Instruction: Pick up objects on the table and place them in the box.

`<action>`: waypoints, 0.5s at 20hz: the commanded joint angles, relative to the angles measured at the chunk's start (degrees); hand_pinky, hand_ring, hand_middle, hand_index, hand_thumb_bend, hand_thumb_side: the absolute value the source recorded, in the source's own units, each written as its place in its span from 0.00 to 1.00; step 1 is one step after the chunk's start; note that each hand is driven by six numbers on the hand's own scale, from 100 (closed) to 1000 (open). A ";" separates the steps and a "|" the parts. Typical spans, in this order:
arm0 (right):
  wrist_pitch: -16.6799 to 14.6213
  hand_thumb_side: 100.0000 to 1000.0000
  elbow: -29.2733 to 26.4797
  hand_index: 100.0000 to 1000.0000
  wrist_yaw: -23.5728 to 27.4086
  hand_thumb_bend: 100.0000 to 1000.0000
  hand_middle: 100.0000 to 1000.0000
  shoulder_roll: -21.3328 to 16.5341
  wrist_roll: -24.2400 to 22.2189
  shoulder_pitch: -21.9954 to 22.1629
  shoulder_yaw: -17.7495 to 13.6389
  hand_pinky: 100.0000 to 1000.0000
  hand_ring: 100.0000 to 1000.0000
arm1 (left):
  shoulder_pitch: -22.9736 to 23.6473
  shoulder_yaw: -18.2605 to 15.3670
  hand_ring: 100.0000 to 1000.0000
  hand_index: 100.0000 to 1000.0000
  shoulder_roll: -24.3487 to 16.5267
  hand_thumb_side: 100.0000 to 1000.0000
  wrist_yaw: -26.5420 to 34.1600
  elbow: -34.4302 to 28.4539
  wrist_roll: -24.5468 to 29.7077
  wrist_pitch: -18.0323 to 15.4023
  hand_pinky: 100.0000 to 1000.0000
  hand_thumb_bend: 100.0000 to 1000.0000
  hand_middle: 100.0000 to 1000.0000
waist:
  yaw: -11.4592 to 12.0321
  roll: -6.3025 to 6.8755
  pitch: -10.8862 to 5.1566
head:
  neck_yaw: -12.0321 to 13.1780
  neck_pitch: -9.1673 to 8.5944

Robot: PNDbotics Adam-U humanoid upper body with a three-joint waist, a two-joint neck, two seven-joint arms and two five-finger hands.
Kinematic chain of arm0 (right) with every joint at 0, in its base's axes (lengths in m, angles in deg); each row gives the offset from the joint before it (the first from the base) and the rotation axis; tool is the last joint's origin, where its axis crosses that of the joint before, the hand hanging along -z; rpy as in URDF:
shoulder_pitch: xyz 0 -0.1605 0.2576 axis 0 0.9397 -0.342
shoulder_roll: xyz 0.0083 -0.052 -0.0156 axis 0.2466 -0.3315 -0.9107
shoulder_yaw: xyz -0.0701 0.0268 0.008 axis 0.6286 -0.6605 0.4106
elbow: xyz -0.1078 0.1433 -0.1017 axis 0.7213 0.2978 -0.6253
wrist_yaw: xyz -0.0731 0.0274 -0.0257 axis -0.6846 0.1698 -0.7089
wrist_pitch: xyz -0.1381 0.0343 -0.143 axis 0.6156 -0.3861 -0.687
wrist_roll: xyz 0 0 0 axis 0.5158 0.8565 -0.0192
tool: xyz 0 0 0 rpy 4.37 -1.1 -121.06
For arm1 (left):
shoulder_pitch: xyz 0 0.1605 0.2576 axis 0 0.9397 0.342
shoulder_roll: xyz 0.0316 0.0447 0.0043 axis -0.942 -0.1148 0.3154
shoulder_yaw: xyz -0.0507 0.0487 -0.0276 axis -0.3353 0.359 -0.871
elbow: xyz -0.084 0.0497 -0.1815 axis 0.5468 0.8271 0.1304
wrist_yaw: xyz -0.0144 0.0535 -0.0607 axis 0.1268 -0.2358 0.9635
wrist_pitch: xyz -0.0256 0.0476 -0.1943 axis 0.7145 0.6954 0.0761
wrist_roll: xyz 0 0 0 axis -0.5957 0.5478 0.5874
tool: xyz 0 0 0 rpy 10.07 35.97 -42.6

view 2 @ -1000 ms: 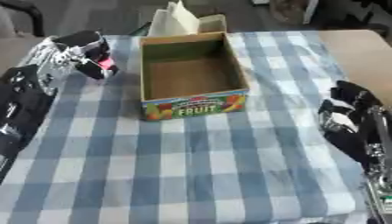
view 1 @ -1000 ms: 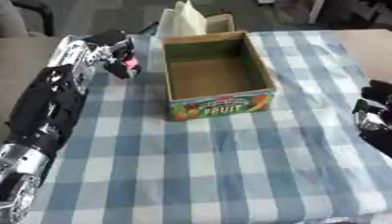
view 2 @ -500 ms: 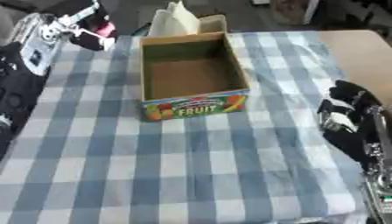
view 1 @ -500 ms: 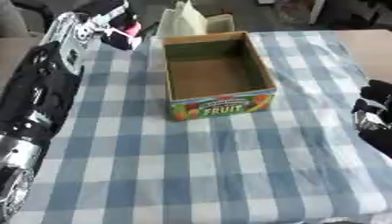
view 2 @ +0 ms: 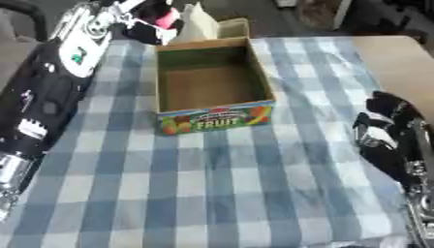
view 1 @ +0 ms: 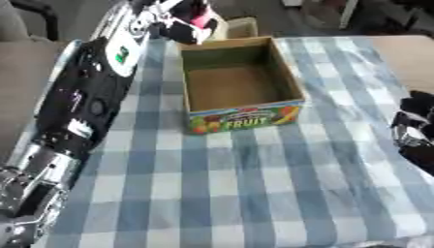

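Left eye view: you are looking down at a table under a blue and white checked cloth (view 1: 254, 193), with the box near its far middle.
Box: the cardboard box (view 1: 240, 85) stands upright and open at the top, its printed front reading FRUIT. You can see its brown floor, and nothing shows inside it.
Your left hand: the left hand (view 1: 174, 19) is at the top of the view, just beyond the box's far left corner and raised off the cloth. Its fingers are curled round a small pink and white object (view 1: 202, 18).
Object: you cannot make out more of it than its colours; it sits in your left hand, outside the box and just past its far rim.
Your left arm: the left arm (view 1: 81, 106) runs along the left side of the cloth, black with silver joints.
Your right hand: the right hand (view 2: 383, 138) rests at the right edge of the table, well apart from the box, its fingers bent loosely and holding nothing.
Behind the box: a pale folded thing (view 2: 203, 24) stands just beyond the far wall.
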 commanded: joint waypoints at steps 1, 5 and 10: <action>-0.13 0.00 -0.57 0.81 0.34 0.00 0.69 -0.71 -0.28 -0.93 -0.09 0.70 0.80 | -0.45 0.45 0.06 0.17 1.17 0.05 -2.80 1.25 -2.18 0.38 0.38 0.06 0.02 | -0.22 -0.20 -0.92 | 0.19 -0.70; -0.12 0.00 -0.55 0.81 0.39 0.00 0.69 -0.59 -0.37 -0.99 -0.04 0.70 0.80 | 1.05 0.92 0.12 0.24 2.77 0.05 -5.62 4.08 -4.84 0.35 0.40 0.11 0.09 | -0.32 -0.24 -0.68 | 0.09 -0.93; -0.13 0.00 -0.56 0.81 0.39 0.00 0.69 -0.48 -0.42 -1.08 -0.04 0.70 0.80 | 2.08 1.73 0.31 0.44 3.53 0.07 -5.99 5.56 -5.62 -1.53 0.47 0.39 0.31 | -0.30 -0.24 -0.52 | -0.21 -1.06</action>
